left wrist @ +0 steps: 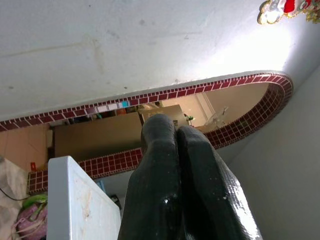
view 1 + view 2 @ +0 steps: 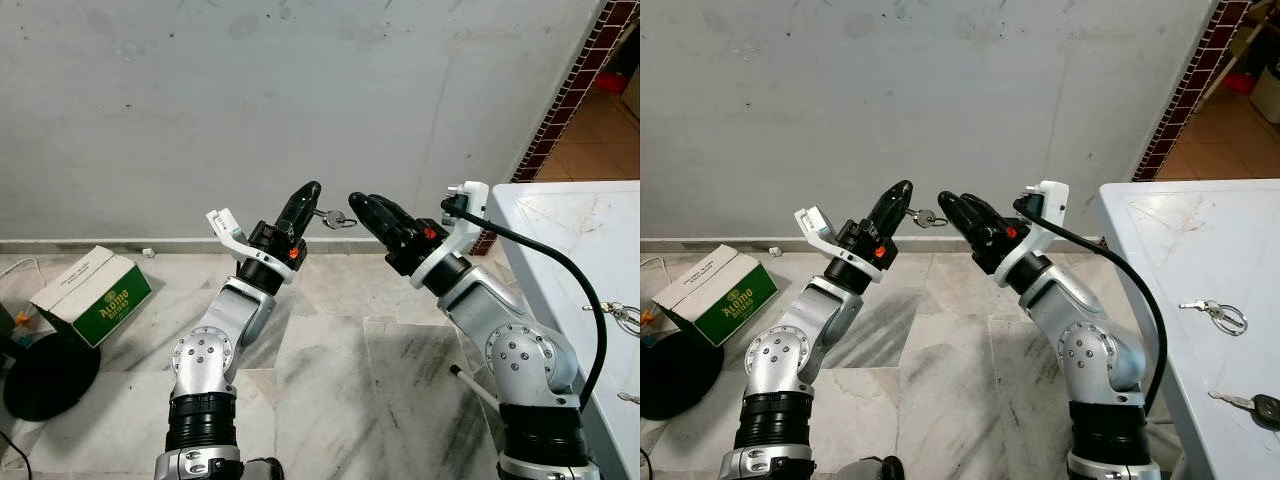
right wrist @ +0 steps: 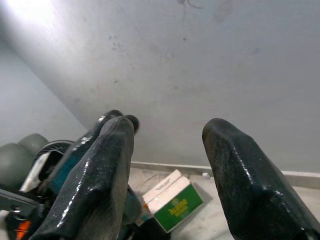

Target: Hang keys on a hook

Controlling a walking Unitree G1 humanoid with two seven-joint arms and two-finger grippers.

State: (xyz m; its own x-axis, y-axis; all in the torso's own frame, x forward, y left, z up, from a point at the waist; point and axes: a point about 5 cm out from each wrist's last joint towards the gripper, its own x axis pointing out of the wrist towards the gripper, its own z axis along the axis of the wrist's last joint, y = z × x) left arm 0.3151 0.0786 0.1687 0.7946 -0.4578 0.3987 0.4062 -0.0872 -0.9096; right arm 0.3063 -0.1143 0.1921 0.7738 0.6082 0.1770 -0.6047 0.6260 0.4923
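— Where are the keys (image 2: 338, 218)?
— Pinched at the tip of the left gripper (image 2: 312, 190), held up in front of the grey wall (image 2: 250, 90), ring and key sticking out toward the right gripper (image 2: 362, 205).

— And the left fingers (image 1: 180, 190)?
— Pressed together along their whole length, seen in the left wrist view, clamping the keys at the tip.

— State of the right gripper?
— Spread. Two black fingers (image 3: 245, 185) well apart in the right wrist view, tips just beside the keys in the head views, not touching as far as can be told.

— Anything on the table?
— A second key bunch (image 2: 1215, 313) on a ring lying on the white table (image 2: 1160, 250) at the robot's right, and a black-headed key (image 2: 1255, 405) nearer the front edge.

— On the floor?
— A green and white carton (image 2: 92, 293) on the marble tiles (image 2: 330, 370) at the left, next to a round black base (image 2: 45, 375). Beyond the wall's right end, a red brick edge (image 2: 565, 95).

— Hook?
— Cannot tell; none made out on the wall.
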